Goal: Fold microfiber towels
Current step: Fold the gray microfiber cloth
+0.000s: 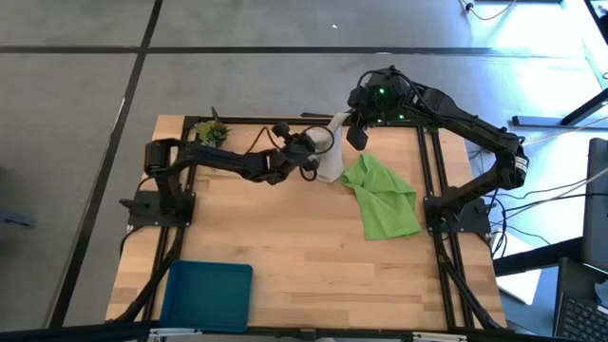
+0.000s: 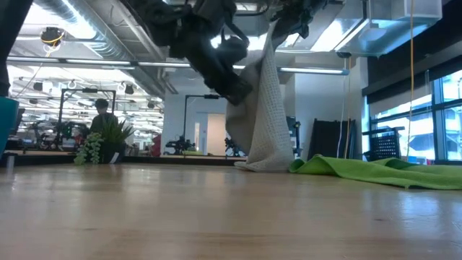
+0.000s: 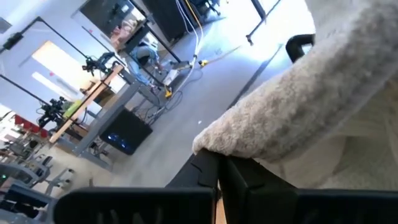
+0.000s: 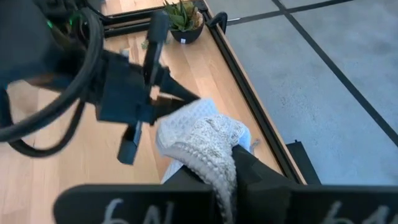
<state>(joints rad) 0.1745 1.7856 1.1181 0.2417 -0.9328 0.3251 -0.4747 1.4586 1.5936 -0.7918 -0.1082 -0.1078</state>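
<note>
The light grey towel (image 1: 331,157) hangs between my two grippers over the table's far middle; it also shows in the low view (image 2: 271,108). My right gripper (image 1: 353,128) is shut on its top. My left gripper (image 1: 318,142) is shut on its side, lower down. The lime green towel (image 1: 382,197) lies crumpled on the table just right of the grey one, touched by no gripper. My left gripper pinches a rolled side edge of the grey towel (image 3: 214,144) between its two fingers, coming level from the table's left. The cloth drapes over and past the fingertips. One layer or several, I cannot tell. My right gripper pinches a bunched upper part of the grey towel (image 4: 208,146) between its two fingers, several layers gathered. It holds it high above the table. The towel hangs below it, and its lower end (image 2: 260,165) rests on the table.
A small potted plant (image 1: 211,131) stands at the far left of the table. A blue tray (image 1: 207,294) lies at the near left. Bare wood lies between them (image 1: 285,237). Black frame rails (image 1: 432,180) run along the table's sides.
</note>
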